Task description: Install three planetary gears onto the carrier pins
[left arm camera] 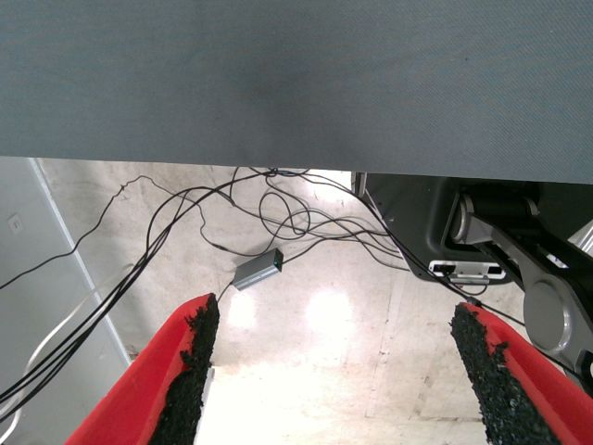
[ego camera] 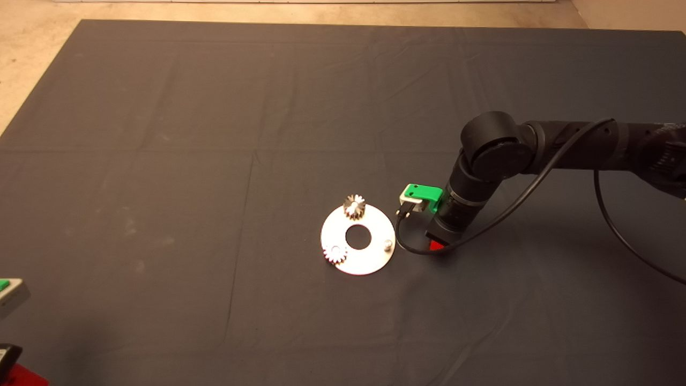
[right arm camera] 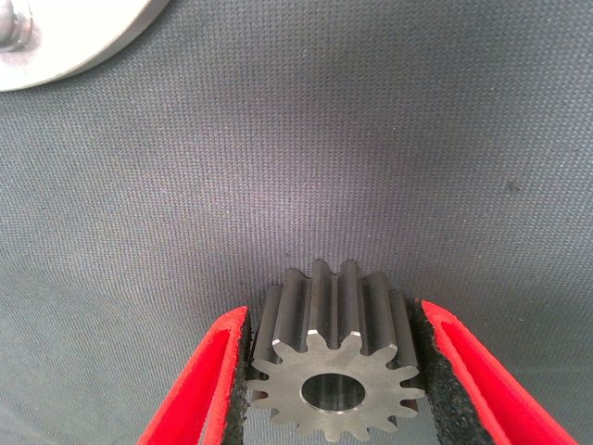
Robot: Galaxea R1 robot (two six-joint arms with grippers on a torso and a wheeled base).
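A flat silver disc [ego camera: 370,261] lies on the mat. Two planetary gears sit on its carrier pins, one at the far side [ego camera: 354,206] and one at the near left [ego camera: 335,253]. The third pin [ego camera: 387,245] stands bare at the disc's right edge and also shows in the right wrist view [right arm camera: 18,32]. My right gripper [ego camera: 437,245] is low over the mat just right of the disc. It is shut on the third gear [right arm camera: 335,371], with both pads against its teeth. That gear is hidden in the head view. My left gripper [left arm camera: 334,311] is parked open at the lower left edge [ego camera: 10,327].
The dark mat [ego camera: 214,161] covers the table. A black cable [ego camera: 536,187] loops from the right arm down beside the disc's right edge. Cables and a robot base lie on the floor past the mat's edge [left arm camera: 278,222].
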